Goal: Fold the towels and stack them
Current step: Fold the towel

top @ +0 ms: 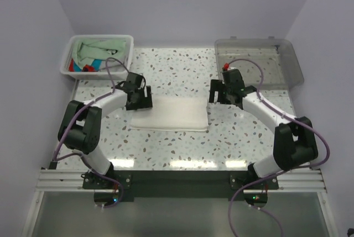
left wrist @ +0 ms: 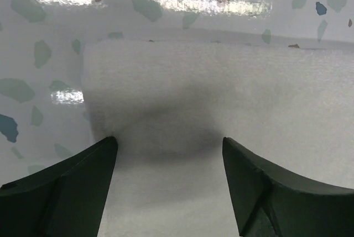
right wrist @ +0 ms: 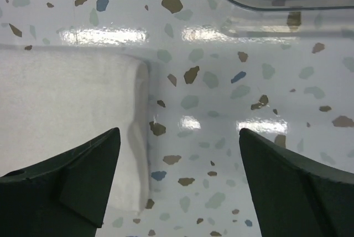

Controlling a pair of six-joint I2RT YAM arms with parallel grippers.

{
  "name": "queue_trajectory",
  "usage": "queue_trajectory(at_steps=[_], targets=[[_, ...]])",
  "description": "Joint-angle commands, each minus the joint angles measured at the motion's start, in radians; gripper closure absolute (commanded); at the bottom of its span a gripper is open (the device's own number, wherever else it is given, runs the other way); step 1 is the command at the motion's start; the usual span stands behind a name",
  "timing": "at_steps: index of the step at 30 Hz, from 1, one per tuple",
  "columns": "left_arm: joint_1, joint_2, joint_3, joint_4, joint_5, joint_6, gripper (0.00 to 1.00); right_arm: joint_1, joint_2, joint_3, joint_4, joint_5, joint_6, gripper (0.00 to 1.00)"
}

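One folded, more waiting.
White towel (top: pixel 170 114) lies folded; left pincer (top: pixel 139 100) and right pincer (top: pixel 220 94) gape empty at its ends; basket (top: pixel 99 37) holds other towels (top: pixel 97 49).

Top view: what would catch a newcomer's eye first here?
A folded white towel lies flat at the table's centre, with the left hand and right hand open over its two ends. Behind on the left, a white basket holds more towels; a clear tray sits far right.
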Motion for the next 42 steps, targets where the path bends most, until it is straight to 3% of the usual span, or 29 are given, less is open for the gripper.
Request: queue_trajectory(at_steps=[1, 2, 4, 10, 12, 18, 36, 40, 42], targets=[[-0.004, -0.027, 0.072, -0.086, -0.104, 0.131, 0.16, -0.006, -0.108, -0.003, -0.145, 0.1, -0.029, 0.06], [-0.022, -0.041, 0.086, -0.092, -0.106, 0.154, 0.08, -0.009, -0.128, -0.012, -0.159, 0.113, -0.027, 0.01], [-0.123, -0.066, 0.136, -0.109, -0.124, 0.211, 0.03, -0.032, -0.171, -0.04, -0.194, 0.129, -0.025, 0.01], [-0.469, -0.043, 0.256, -0.151, -0.152, 0.254, 0.03, -0.163, -0.248, -0.126, -0.236, 0.076, 0.002, 0.01], [-0.574, -0.002, 0.313, -0.168, -0.176, 0.255, 0.07, -0.204, -0.27, -0.155, -0.231, 0.033, 0.014, 0.01], [-0.742, 0.176, 0.489, -0.215, -0.201, 0.261, 0.25, -0.276, -0.299, -0.219, -0.188, -0.053, 0.048, 0.01], [-0.811, 0.457, 0.612, -0.172, -0.225, 0.332, 0.32, -0.325, -0.303, -0.282, -0.139, -0.116, 0.059, 0.01], [-0.814, 0.474, 0.597, -0.197, -0.242, 0.323, 0.45, -0.324, -0.308, -0.284, -0.133, -0.125, 0.062, 0.01], [-0.814, 0.47, 0.571, -0.2, -0.262, 0.3, 0.57, -0.325, -0.308, -0.284, -0.125, -0.134, 0.065, 0.01]])
